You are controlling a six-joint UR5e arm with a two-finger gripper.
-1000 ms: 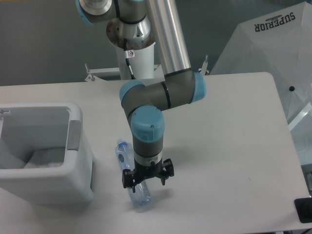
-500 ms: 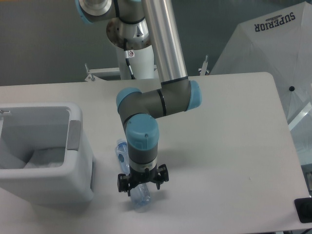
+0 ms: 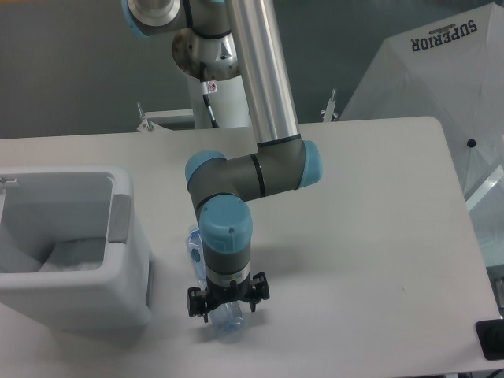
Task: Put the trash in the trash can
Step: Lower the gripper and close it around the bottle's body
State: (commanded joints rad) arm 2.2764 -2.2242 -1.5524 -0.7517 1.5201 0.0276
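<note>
I positioned the claw [image 3: 227, 302] directly over the slim clear bluish plastic bottle [image 3: 220, 315] lying on the table [image 3: 370, 236], jaws spread astride it for a crosswise grip, not yet clamped. The boxy white plastic bin [image 3: 126, 276] stood to the claw's side.

A dark grey wall [image 3: 71, 71] rises behind the pale table [image 3: 378, 205].

"SUPERIOR" stands in dark letters, upside down, on the white umbrella [image 3: 441, 71] at the far right.
</note>
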